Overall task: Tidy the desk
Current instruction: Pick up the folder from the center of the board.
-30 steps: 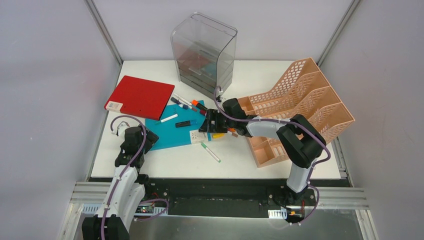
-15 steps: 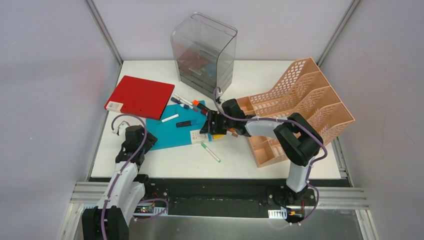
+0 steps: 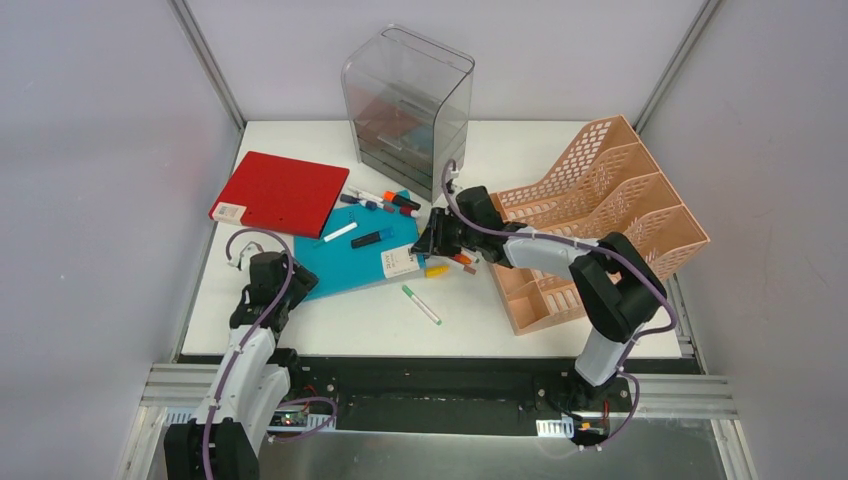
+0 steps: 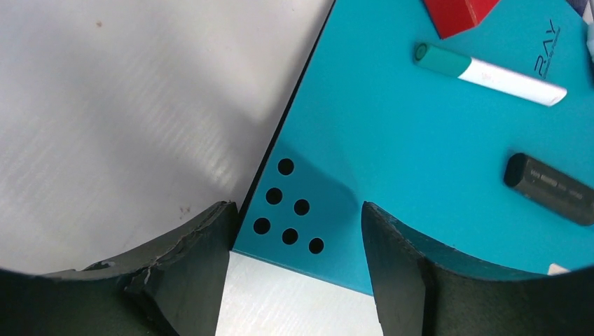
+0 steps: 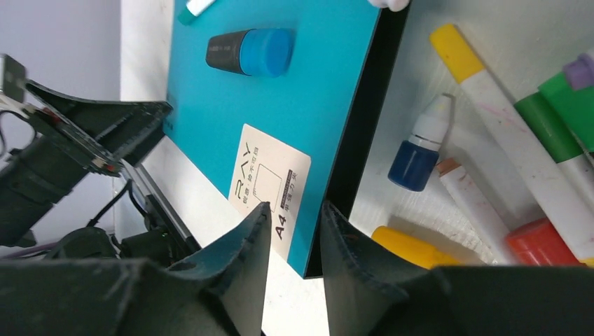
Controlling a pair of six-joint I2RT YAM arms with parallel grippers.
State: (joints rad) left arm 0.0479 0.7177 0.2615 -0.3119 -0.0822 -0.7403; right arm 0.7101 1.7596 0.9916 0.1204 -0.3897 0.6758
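On the white desk (image 3: 350, 322), the teal folder (image 3: 345, 262) lies mid-left in the top view, long axis left-right; the right gripper (image 5: 294, 210) pinches its right corner beside the A4 label (image 5: 270, 178), and the left gripper (image 4: 295, 210) straddles the punched lower-left corner, fingers spread.

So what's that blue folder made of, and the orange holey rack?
The teal folder looks like smooth, stiff plastic: flat, evenly coloured, slightly shiny, dark-edged. The peach rack looks like moulded matte plastic, going by its lattice of holes. Looks alone can't confirm.
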